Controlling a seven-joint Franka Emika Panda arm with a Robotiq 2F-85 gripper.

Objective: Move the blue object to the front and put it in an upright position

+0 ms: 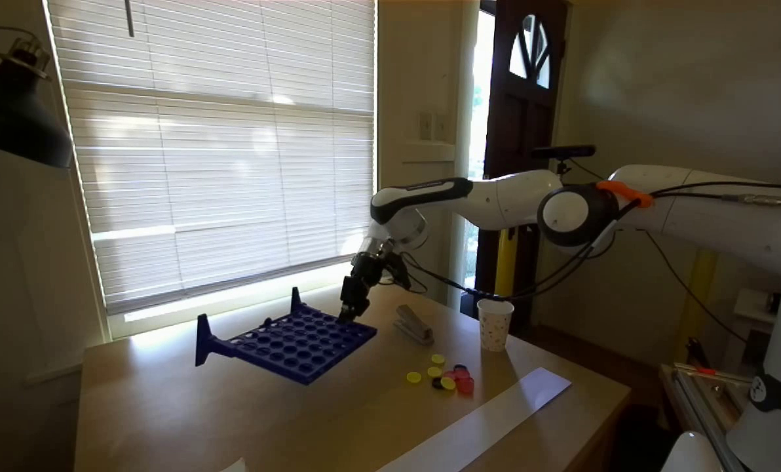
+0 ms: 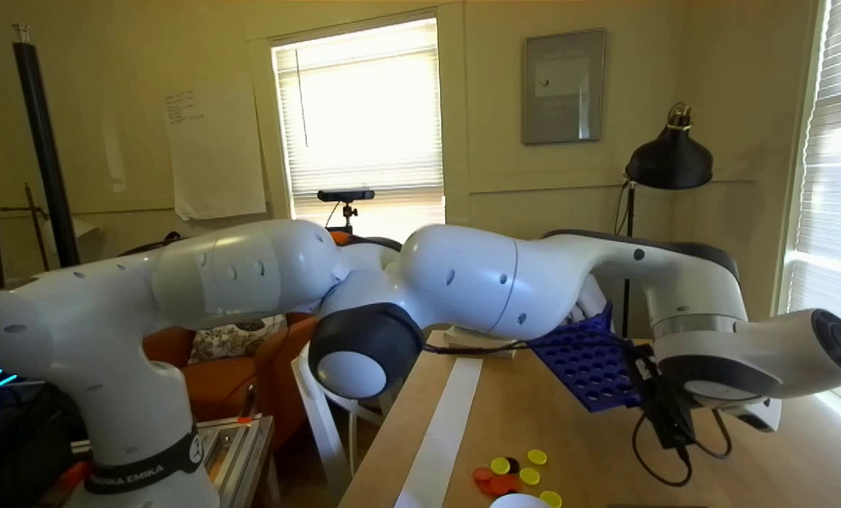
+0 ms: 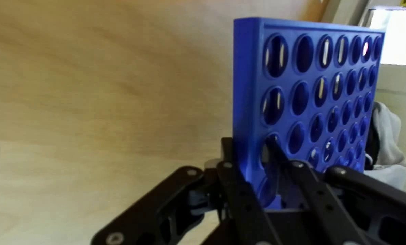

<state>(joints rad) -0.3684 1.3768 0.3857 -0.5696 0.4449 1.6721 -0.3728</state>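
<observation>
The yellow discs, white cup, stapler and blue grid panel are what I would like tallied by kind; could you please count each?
Yellow discs: 4
White cup: 1
Stapler: 1
Blue grid panel: 1
Total: 7

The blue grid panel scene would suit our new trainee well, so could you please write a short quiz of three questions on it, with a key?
1. Multiple choice: in the wrist view, what is the gripper gripping?
a) the white strip
b) the blue grid panel
c) the black lamp
2. True or false: the speckled cup stands upright on the table.
3. Fill in: the small round pieces on the table are red, dark and ____.

Key: 1. b; 2. true; 3. yellow.
</observation>
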